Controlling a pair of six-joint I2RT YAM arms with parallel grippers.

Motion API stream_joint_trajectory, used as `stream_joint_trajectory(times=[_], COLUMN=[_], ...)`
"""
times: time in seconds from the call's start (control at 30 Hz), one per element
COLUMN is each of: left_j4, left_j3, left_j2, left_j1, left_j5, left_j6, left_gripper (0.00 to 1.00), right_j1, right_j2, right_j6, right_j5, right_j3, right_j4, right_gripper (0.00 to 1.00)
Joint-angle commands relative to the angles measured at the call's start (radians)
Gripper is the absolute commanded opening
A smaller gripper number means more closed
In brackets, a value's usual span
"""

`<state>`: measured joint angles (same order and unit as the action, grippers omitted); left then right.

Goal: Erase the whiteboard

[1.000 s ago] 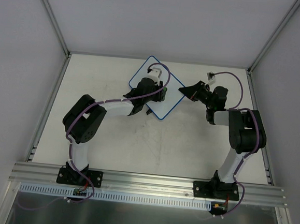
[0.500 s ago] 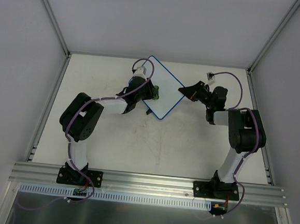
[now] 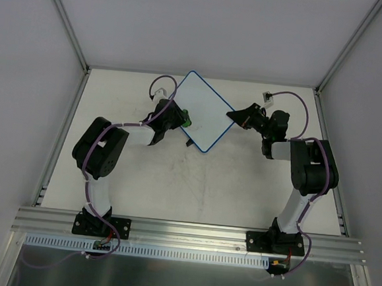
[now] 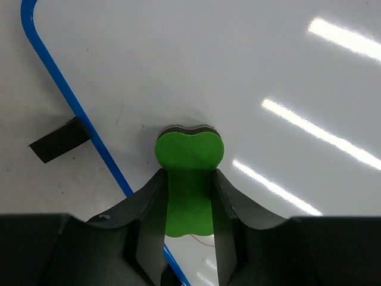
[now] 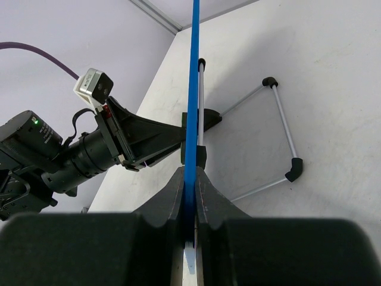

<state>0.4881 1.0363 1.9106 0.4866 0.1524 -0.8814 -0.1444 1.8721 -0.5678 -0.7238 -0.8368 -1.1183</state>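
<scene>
The whiteboard (image 3: 205, 111) sits toward 12 o'clock on the table (image 3: 207, 184), turned so that its corners point like a diamond, its blue rim showing all round. The left fingers (image 3: 181, 120) reach in from 9 o'clock and are closed on a small green eraser (image 3: 187, 119), which lies over the board's lower left edge. In the left wrist view the eraser (image 4: 189, 156) is pinched on both flanks, its rounded head pressed against the white surface just inside the rim. A small black foot (image 4: 59, 140) juts out beside the rim at 9 o'clock, and a thin reddish mark (image 4: 202, 238) shows at 6 o'clock of the eraser. The right fingers (image 3: 235, 115) come in from 3 o'clock and are clamped tight on the board's right corner. The right wrist view shows the board edge-on (image 5: 194, 89), gripped on both faces, with a wire stand (image 5: 284, 122) with black caps on its 3 o'clock side and the left arm (image 5: 89, 149) on the other side, at 9 o'clock.
</scene>
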Motion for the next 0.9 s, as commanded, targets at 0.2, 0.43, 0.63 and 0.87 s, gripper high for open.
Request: stream_joint_trajectory(times=[0.2, 0.43, 0.63, 0.87], left_j4=[-0.243, -0.269, -0.258, -0.232], left_j3=[-0.065, -0.016, 0.036, 0.061], left_j2=[0.013, 0.062, 0.084, 0.058], left_j1=[-0.019, -0.032, -0.029, 0.02], left_j5=[0.153, 0.075, -0.002, -0.01], left_j6=[-0.175, -0.179, -0.081, 0.067], left_gripper=[0.0, 0.0, 0.0, 0.0], right_j1=[-0.014, -0.014, -0.014, -0.014], right_j2=[-0.017, -0.014, -0.014, -0.013], right_j6=[-0.007, -0.01, -0.014, -0.014], right_j5=[-0.052, -0.052, -0.052, -0.052], right_j3=[-0.018, -0.018, -0.019, -0.019], right_j4=[-0.132, -0.136, -0.137, -0.135], right_gripper=[0.0, 0.0, 0.0, 0.0])
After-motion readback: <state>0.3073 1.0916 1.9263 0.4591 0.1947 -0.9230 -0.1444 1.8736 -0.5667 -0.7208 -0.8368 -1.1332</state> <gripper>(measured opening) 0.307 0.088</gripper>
